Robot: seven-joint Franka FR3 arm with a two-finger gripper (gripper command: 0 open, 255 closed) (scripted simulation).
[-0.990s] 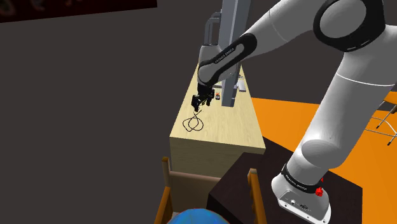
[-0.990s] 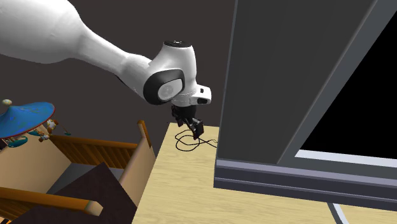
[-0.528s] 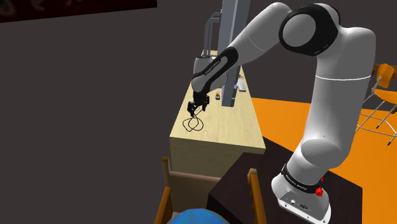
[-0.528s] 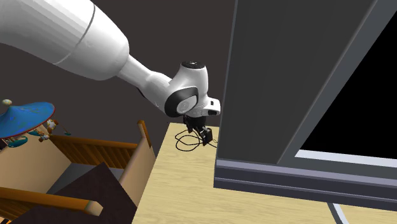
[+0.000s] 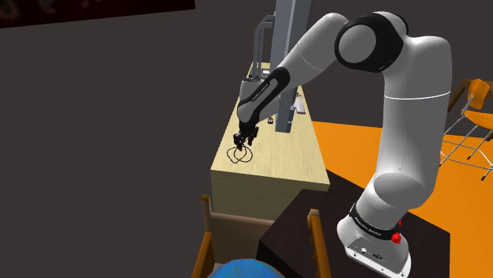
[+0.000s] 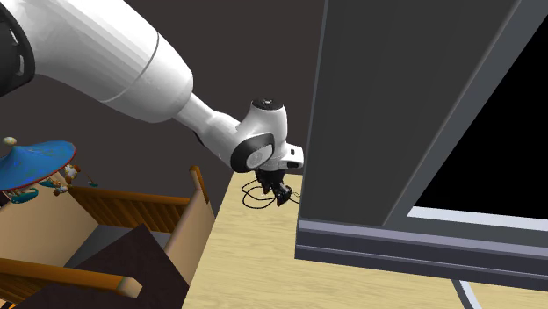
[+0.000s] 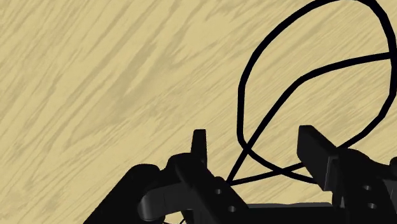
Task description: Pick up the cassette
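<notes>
The cassette shows as thin black loops (image 5: 239, 155) lying flat on the light wooden table (image 5: 272, 170); I can make out no case. My gripper (image 5: 242, 142) points down right over the loops, close to the tabletop. In the wrist view its black fingers (image 7: 199, 145) stand apart and open, and the loops (image 7: 240, 111) run between them and beyond, gripped by neither. In the second exterior view the gripper (image 6: 277, 195) hangs over the loops (image 6: 253, 197), next to a big grey panel.
A tall grey upright object (image 5: 284, 55) stands on the table just behind the gripper, with small items (image 5: 272, 119) beside it; it appears as a large grey panel (image 6: 395, 132). A wooden crib (image 5: 237, 229) stands at the table's near end. Orange floor (image 5: 355, 142) lies beyond.
The gripper has come down and shifted slightly toward the shoulder view's left, ending just over the loops. The arm's elbow has moved left and somewhat down in that view. The loops lie as before.
</notes>
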